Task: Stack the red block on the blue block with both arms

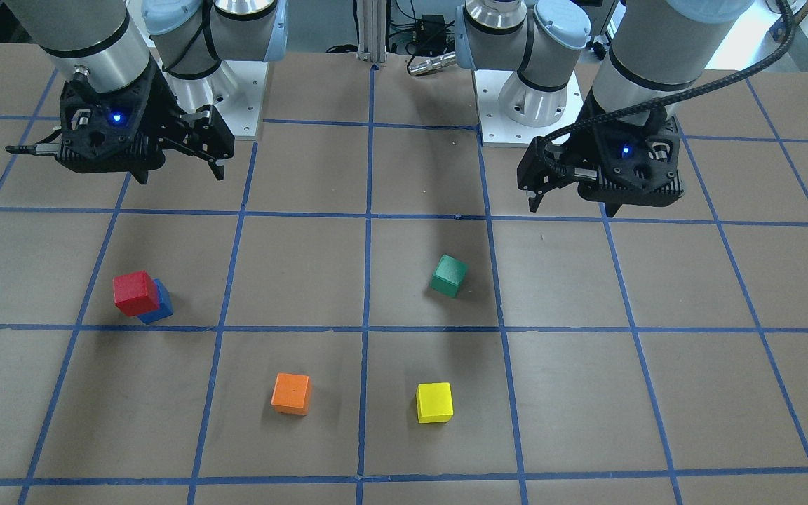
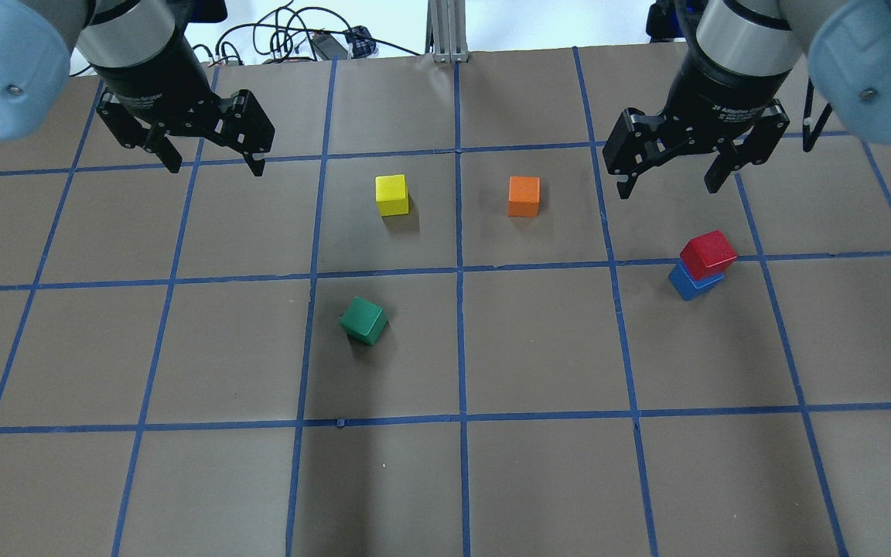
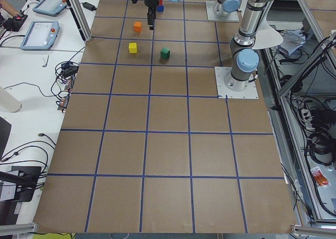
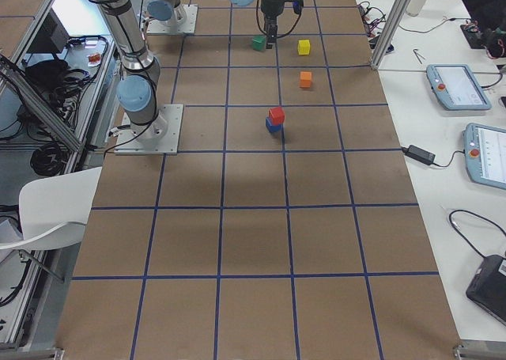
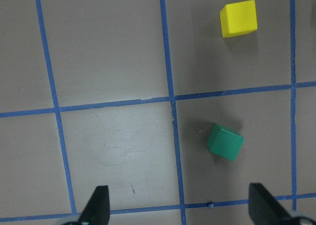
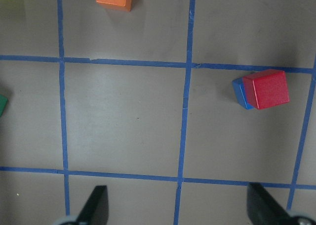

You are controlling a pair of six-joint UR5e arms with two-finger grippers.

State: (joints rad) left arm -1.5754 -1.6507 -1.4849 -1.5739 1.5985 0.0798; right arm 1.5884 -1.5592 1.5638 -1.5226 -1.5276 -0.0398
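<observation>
Red block (image 2: pixel 708 253) sits skewed on blue block (image 2: pixel 691 285), right-centre of the overhead frame, on counter (image 2: pixel 538 348). Likely light, rigid, matte; best pinched across opposite flat faces. Left jaws and right jaws: spread wide, empty.

Bright, even overhead light on the table (image 2: pixel 538 480); soft shadows beside the green block (image 2: pixel 363 320); side views seemingly less sharp.

Small matte red block (image 2: pixel 708 251) atop blue block (image 2: pixel 689 285), slightly offset, on robot's right side
</observation>
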